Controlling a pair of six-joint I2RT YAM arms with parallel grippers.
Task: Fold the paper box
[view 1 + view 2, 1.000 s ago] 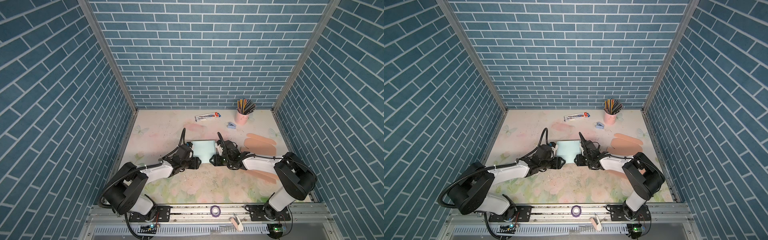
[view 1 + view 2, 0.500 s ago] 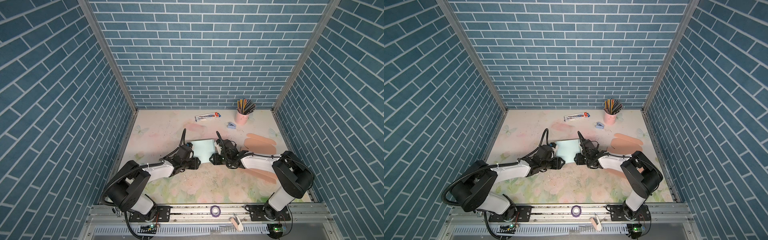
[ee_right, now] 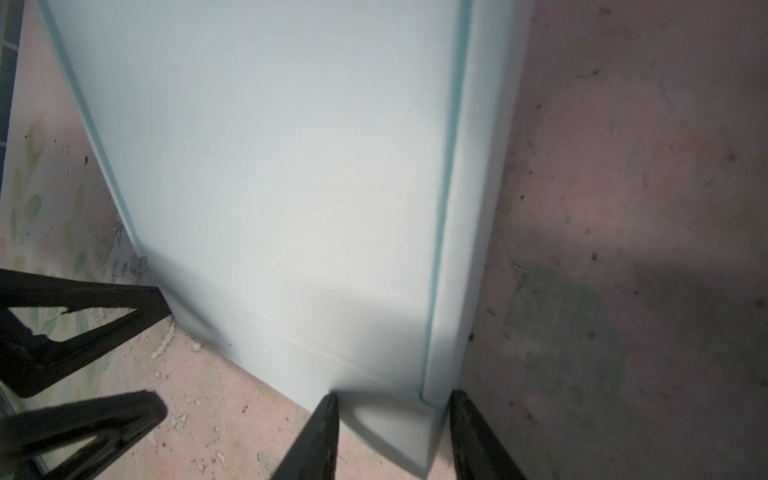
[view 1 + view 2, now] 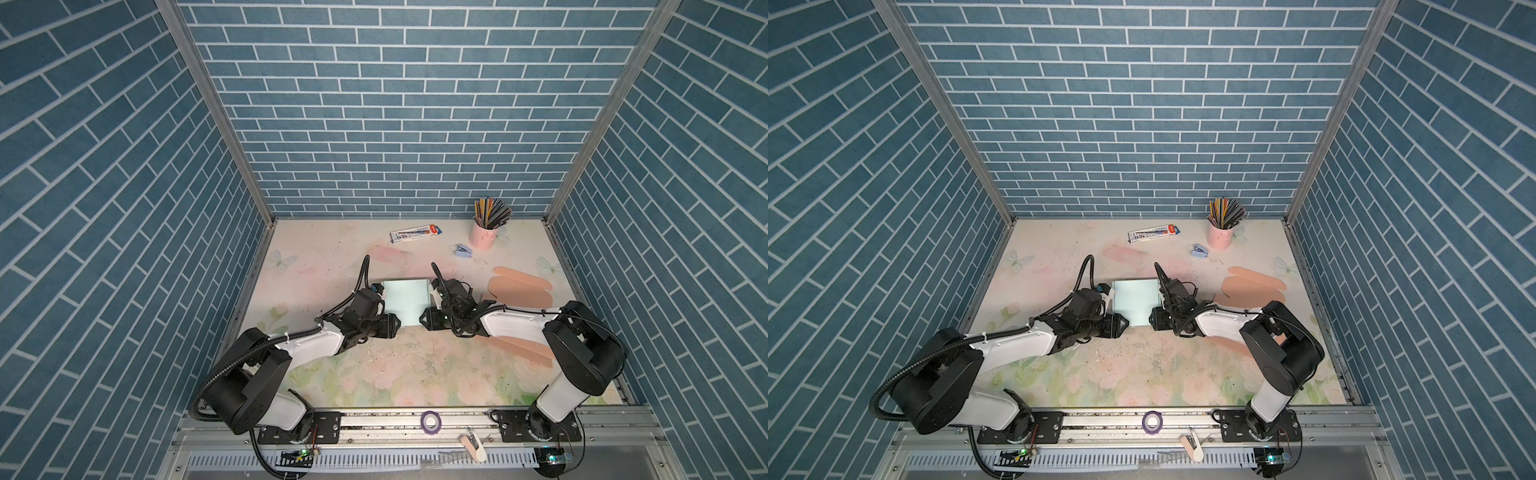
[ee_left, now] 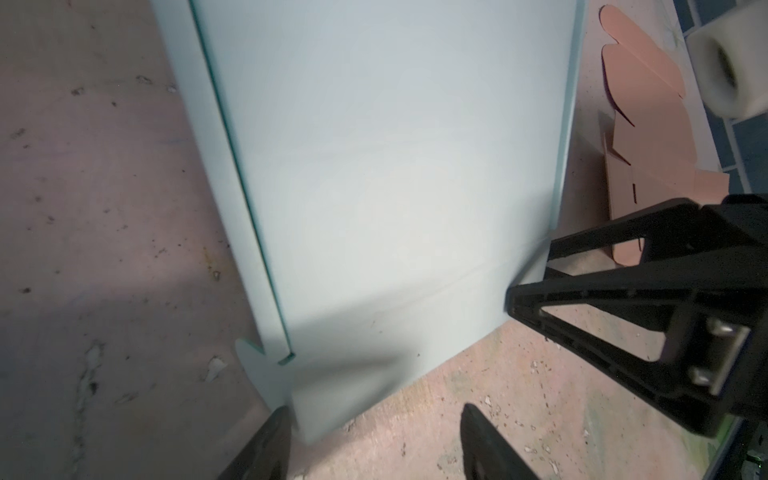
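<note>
The paper box [image 4: 405, 299] [image 4: 1136, 301] is a pale blue flat sheet lying on the table between both arms, with narrow side flaps folded along its left and right edges. My left gripper [image 4: 395, 326] [image 5: 374, 440] is open at the sheet's near left corner. That corner [image 5: 307, 415] lies between the fingers and against one fingertip [image 5: 270, 440]. My right gripper [image 4: 424, 322] [image 3: 395, 432] is partly closed on the near right corner, and its fingers [image 3: 320, 436] straddle the corner flap [image 3: 395, 424]. The right gripper's black fingers [image 5: 582, 291] also show in the left wrist view.
At the back stand a pink cup of pencils [image 4: 484, 232], a flat pen packet [image 4: 414, 233] and a small blue stapler [image 4: 462, 249]. Salmon cardboard blanks [image 4: 519, 289] lie right of the sheet, partly under the right arm. A purple tape roll [image 4: 430, 420] sits on the front rail.
Both grippers stay at the sheet's near corners and the sheet has not visibly moved. The arms have shifted only slightly.
</note>
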